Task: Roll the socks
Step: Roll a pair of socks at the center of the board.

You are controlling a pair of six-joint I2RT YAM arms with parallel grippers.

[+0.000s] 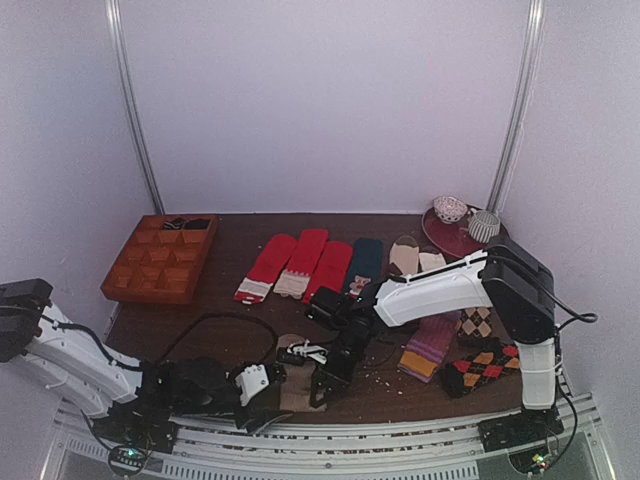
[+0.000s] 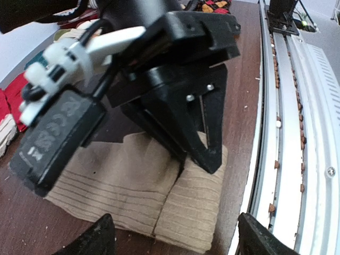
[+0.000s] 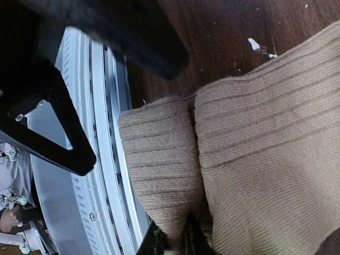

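- The right gripper (image 2: 206, 157) points down onto the tan socks (image 2: 127, 180). Its fingers are pressed together and pinch a fold of the knit at the near end.
- The left gripper (image 2: 175, 226) hovers low just left of the socks with its fingers spread wide, holding nothing.
- The tan socks lie stacked one on the other, with the near end folded over, on the near part of the table (image 1: 230, 300), just beside the metal rail (image 2: 297, 133).
- Further back, red socks (image 1: 300, 262) lie in a row, and a wooden tray (image 1: 160, 260) sits far left.
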